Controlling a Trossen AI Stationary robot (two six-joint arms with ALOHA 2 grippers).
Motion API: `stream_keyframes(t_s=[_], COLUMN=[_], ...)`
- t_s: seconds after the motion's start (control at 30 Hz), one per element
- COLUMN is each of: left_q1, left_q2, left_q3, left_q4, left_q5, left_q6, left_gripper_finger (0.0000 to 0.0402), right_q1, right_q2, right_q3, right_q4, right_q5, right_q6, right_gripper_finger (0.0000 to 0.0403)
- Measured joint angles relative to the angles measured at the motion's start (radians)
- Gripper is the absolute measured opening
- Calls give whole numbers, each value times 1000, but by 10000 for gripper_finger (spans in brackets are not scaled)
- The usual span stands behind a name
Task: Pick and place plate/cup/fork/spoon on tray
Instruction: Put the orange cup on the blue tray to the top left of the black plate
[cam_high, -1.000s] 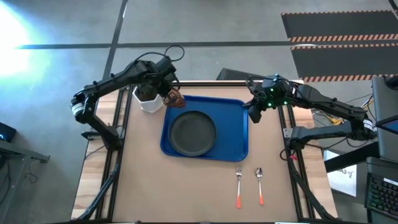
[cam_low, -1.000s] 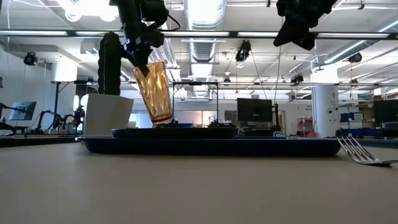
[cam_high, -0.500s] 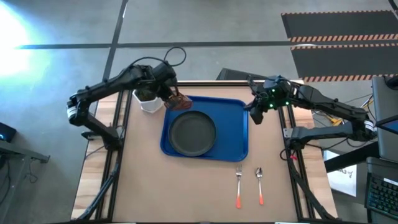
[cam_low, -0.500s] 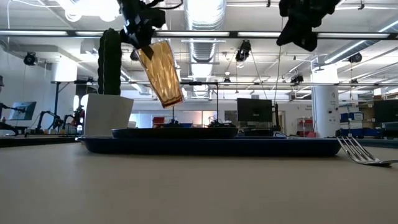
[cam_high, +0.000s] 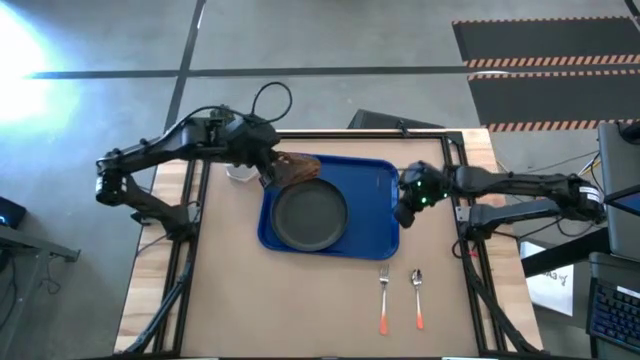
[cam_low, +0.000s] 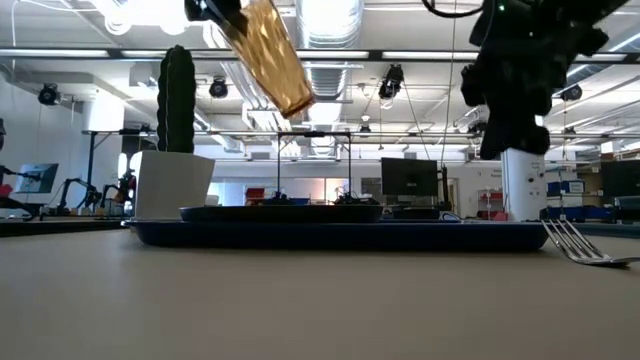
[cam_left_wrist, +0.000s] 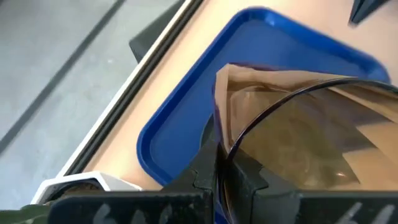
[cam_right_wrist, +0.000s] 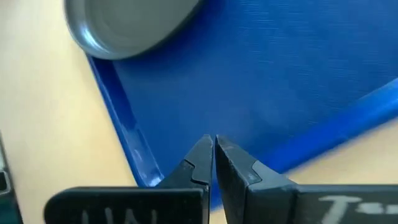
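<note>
Cup (cam_high: 297, 166) is off the tabletop, pinched by its rim in the left hand (cam_high: 268, 170), tilted, but still more upright than lying. Its long axis runs from the hand toward the middle of the tray (cam_high: 375, 205), base leading, hanging above the tray's far-left corner and the plate's (cam_high: 310, 214) far rim. In the low view the cup (cam_low: 270, 55) is high up, well clear of the plate (cam_low: 280, 212). Open blue tray floor lies to the right of the plate; my read is the cup has to be brought upright and lowered there or in the corner, not onto the plate. Right hand (cam_high: 406, 207) is pinched shut on nothing, hovering at the tray's right edge. Fork (cam_high: 384, 300) and spoon (cam_high: 417, 297) lie side by side on the tabletop (cam_high: 230, 300) near the front, off the tray, handles toward the front edge; right arm is nearer them. White cactus pot (cam_high: 238, 174) sits just beside the tray's far-left corner.
</note>
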Motion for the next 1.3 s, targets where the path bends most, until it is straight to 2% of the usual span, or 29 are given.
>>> stream_keyframes(t_s=[0.1, 0.2, 0.43, 0.73, 1.13, 1.3], left_q1=[-33, -58, -72, -72, -72, -72], left_q2=[-20, -32, -35, -34, -34, -33], left_q3=[-1, -1, -2, -2, -3, -3], left_q4=[-1, 0, 2, 3, 3, 3], left_q5=[-30, -54, -64, -64, -64, -62], left_q6=[-13, -31, -32, -32, -32, -32], left_gripper_finger=[0, 0, 0, 0, 0, 0], right_q1=[51, 102, 210, 278, 337, 337], right_q2=[0, 0, 0, 12, 189, 202], right_q3=[-93, -159, -215, -216, -213, -211], right_q4=[178, 275, 281, 281, 296, 274], right_q5=[0, 24, 76, 155, 148, 118], right_q6=[79, 152, 277, 329, 354, 352], right_gripper_finger=[8, 8, 8, 8, 8, 8])
